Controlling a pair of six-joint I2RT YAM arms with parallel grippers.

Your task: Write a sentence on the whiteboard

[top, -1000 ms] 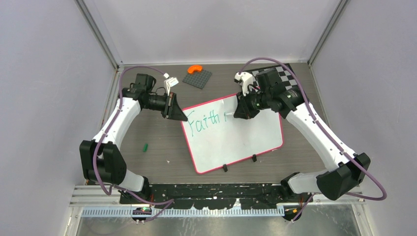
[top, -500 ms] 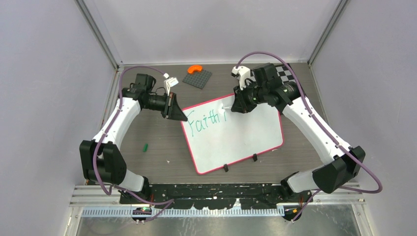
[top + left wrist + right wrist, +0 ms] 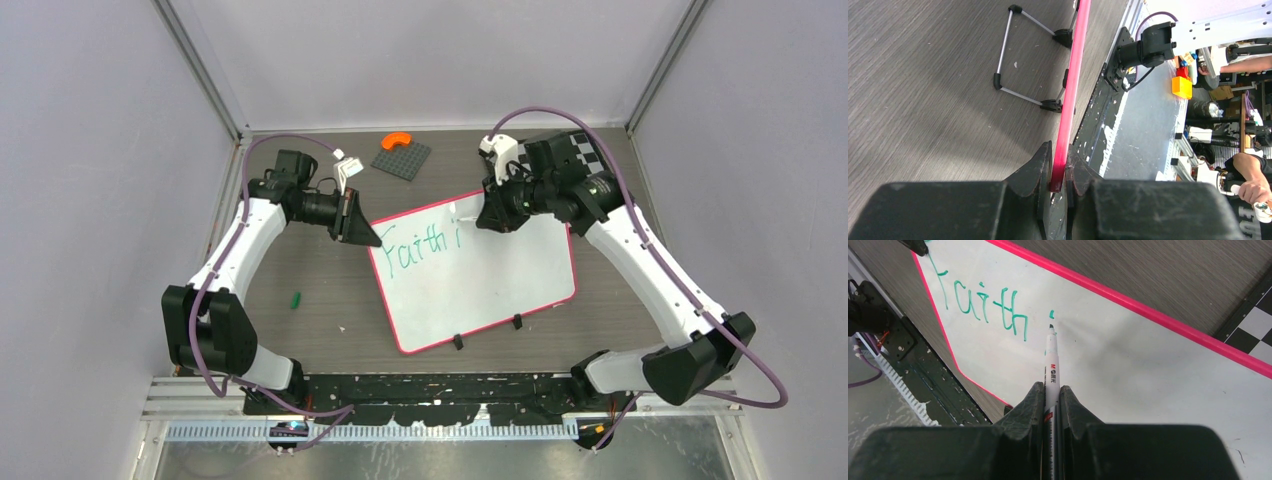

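My left pincer (image 3: 1059, 151) is nearly closed, its jaws pinching the red-pink rim at the far left corner of the whiteboard (image 3: 480, 275). The board lies slantwise in the middle of the worktop (image 3: 300, 260), with two black clips (image 3: 457, 342) on its near edge. My right pincer (image 3: 1051, 387) is clamped tight on a white marker (image 3: 1052, 360). The tip sits just under a small green dot, to the right of "Faith", the sentence (image 3: 983, 305) so far; I cannot tell whether the tip touches. My right arm overhangs the board's far right part and hides much of the chessboard (image 3: 1255, 330) behind it. Farther back lie a grey studded plate (image 3: 402, 157) and an orange piece (image 3: 397, 140). A small green thing (image 3: 296, 299) lies left of the board.
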